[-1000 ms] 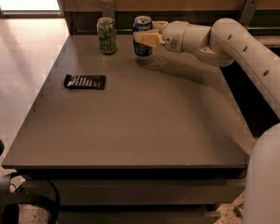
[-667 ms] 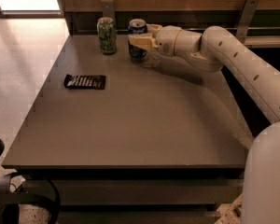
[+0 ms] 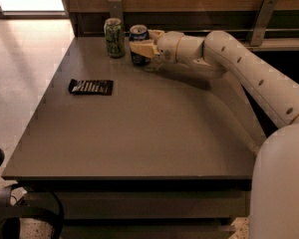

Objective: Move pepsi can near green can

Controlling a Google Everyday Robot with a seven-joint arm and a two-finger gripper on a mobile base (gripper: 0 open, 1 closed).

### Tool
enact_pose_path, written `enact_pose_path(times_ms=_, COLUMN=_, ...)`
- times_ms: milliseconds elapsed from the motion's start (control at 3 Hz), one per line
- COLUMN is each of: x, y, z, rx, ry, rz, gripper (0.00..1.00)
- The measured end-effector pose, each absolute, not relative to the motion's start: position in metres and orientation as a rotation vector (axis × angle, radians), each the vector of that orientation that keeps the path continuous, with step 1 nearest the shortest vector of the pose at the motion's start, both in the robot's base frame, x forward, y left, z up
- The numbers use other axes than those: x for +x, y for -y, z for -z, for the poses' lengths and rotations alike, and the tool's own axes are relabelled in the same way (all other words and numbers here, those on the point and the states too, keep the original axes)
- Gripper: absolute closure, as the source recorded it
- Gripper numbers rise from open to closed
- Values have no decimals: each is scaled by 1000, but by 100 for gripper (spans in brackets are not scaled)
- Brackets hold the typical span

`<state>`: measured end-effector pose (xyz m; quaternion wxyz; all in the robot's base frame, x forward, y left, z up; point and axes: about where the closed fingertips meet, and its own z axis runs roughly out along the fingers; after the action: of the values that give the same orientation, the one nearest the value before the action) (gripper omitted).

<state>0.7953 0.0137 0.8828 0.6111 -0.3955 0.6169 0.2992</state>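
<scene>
Jaws clasp pepsi can (image 3: 138, 33) just beside green can (image 3: 114, 38).

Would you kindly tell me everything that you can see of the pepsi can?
The pepsi can is dark blue metal with a silver top and pale markings on its side. It is upright near the far edge of the table, just right of the green can and apart from it. The hand is closed on it from the right, one finger across its front. Whether its base touches the table I cannot tell.
</scene>
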Motion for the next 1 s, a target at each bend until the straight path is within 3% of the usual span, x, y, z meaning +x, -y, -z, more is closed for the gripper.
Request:
enact_pose_path(times_ms=333, x=795, y=-17, z=-882, rx=-917, ry=-1424, rz=-694, gripper=75)
enact_pose_path(times_ms=667, x=795, y=-21, z=-882, rx=-920, ry=-1422, rz=-698, gripper=44)
enact_pose_path(times_ms=1000, x=794, y=-24, z=-882, rx=-923, ry=-1421, rz=-702, gripper=22)
